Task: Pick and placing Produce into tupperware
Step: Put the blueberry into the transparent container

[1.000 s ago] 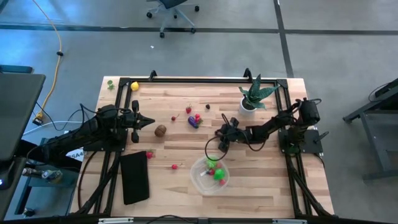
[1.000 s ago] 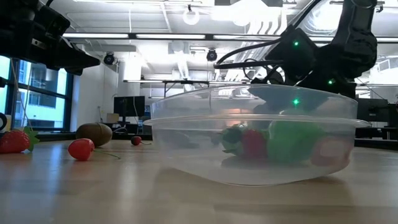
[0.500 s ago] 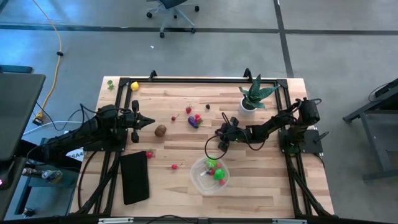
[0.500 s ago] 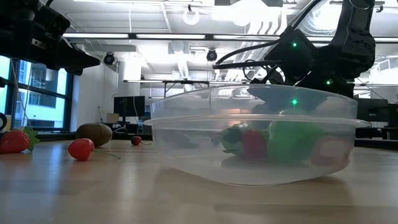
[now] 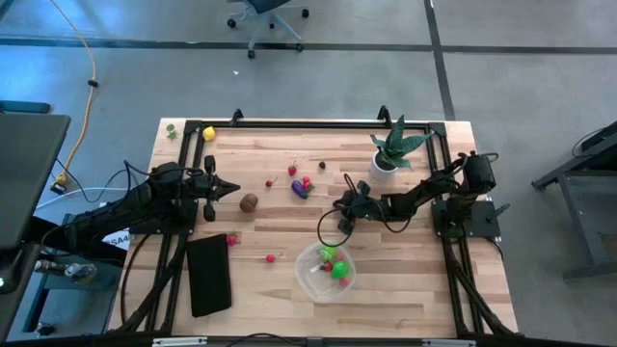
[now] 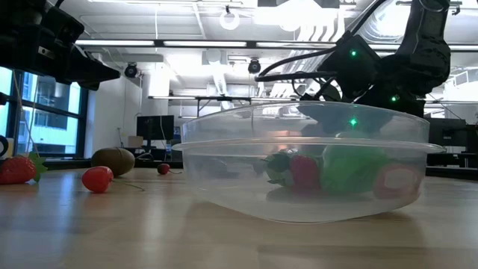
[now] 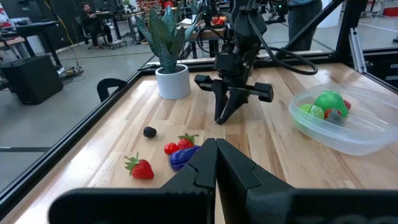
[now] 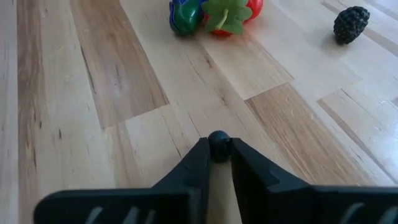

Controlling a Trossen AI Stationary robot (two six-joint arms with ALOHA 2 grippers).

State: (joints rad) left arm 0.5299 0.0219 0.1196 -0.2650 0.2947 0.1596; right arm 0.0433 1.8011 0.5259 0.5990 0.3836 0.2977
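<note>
- Far left of the table (image 5: 405,289), at the back corner: a yellow piece (image 5: 208,133), close behind the left arm. We judge it the longest reach left.
- The left gripper (image 5: 234,190) hangs over the left half with its fingers pressed together and nothing in them. The brown piece (image 5: 249,201) lies just beside its tip.
- Two small red pieces (image 5: 231,239) (image 5: 272,257) lie loose on the near boards, between the black rectangle (image 5: 208,275) and the container.
- Middle: the purple piece (image 5: 300,189) touches a strawberry (image 7: 185,142), and a dark berry (image 8: 347,23) sits apart behind them.
- The clear container (image 5: 307,280) sits near the front edge, right of centre. It already holds green and red pieces.
- The right gripper (image 7: 221,115) points down at bare boards behind the container. Its tips are pinching a small dark bead (image 8: 218,142); we cannot tell what it is.
- Risks, as we judge them:
  - The bead is tiny and round and held only at the very tips, so a quick swing could squirt it out and send it rolling.
  - A low carry could clip the container's rim and shove the light tub.
  - The cable loop (image 5: 324,231) hangs close to the tub and could snag it.
- Far right, back: the potted plant (image 5: 390,149), clear of the work.
</note>
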